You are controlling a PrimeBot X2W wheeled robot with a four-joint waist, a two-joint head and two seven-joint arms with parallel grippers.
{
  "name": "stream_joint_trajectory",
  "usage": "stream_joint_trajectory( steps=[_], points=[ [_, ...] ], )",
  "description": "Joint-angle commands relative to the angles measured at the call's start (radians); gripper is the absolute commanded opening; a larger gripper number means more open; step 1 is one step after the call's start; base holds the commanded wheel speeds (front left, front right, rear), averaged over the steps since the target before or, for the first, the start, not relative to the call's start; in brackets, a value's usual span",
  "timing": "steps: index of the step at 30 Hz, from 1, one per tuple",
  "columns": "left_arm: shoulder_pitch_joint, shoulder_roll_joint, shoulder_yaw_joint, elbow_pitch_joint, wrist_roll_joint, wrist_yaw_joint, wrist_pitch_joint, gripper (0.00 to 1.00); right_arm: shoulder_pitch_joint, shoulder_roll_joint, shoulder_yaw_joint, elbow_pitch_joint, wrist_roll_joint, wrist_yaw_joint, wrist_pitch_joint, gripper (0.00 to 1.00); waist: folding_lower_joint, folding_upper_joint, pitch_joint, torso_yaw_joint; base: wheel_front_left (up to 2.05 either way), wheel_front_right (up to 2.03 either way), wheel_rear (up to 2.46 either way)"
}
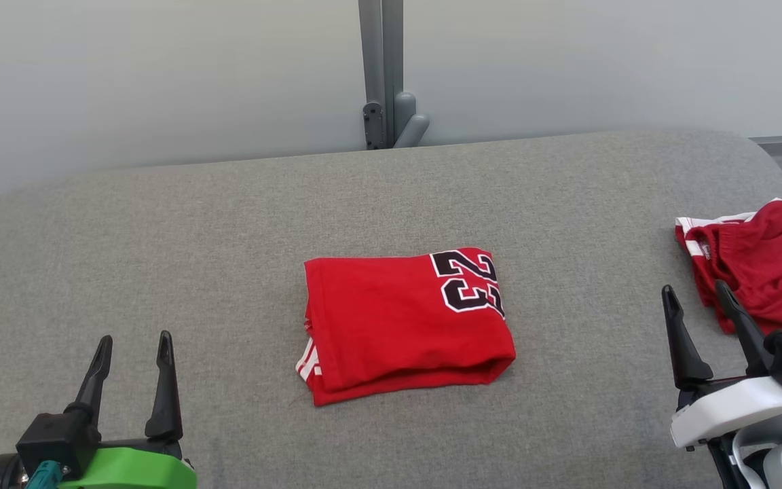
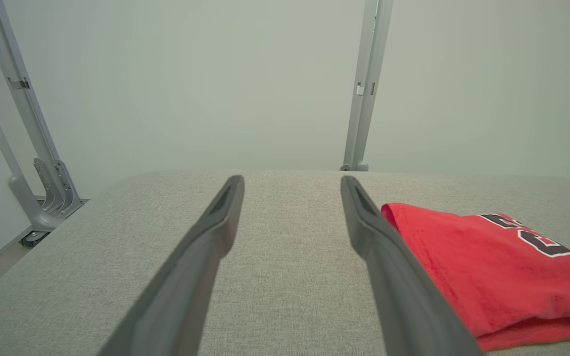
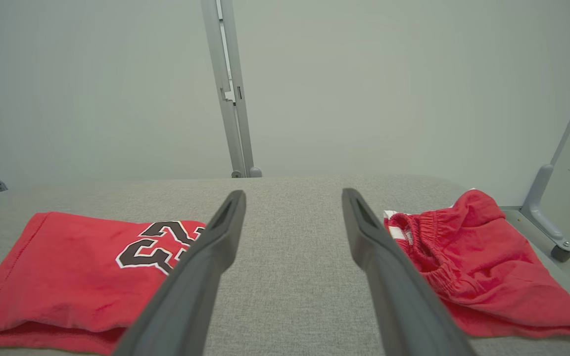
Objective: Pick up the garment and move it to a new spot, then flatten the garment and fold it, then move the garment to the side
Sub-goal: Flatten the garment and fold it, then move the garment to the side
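A red garment (image 1: 401,322) with a black and white "23" lies folded into a neat rectangle at the middle of the grey table (image 1: 194,238). It also lies at the right of the left wrist view (image 2: 493,267) and at the left of the right wrist view (image 3: 82,267). My left gripper (image 1: 134,350) stands open near the front left, well apart from it, nothing between its fingers (image 2: 201,257). At the front right, my right gripper (image 1: 696,299) is open and empty too, with its fingers (image 3: 389,277) beside a second red garment.
A second red garment (image 1: 757,261) with white trim and an elastic waistband (image 3: 473,267) lies crumpled at the table's right edge, just beyond my right gripper. A grey metal post (image 1: 384,75) rises behind the table against a pale wall.
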Motion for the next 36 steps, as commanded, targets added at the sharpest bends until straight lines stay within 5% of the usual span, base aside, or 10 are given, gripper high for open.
stream_joint_trajectory(
  steps=[1, 36],
  points=[
    [0.015, 0.005, -0.001, -0.003, 0.001, 0.005, 0.001, 1.0, 0.014, 0.002, -0.005, -0.006, 0.004, 0.0, 0.003, 1.0, 0.0, 0.0, 0.0, 0.001, 0.0, 0.0, 0.0],
    [-0.035, 0.037, -0.021, -0.009, -0.014, 0.021, -0.011, 1.0, -0.001, 0.002, -0.022, 0.0, 0.008, 0.0, -0.002, 1.0, 0.0, 0.0, 0.028, 0.019, 0.0, 0.0, 0.0]
  ],
)
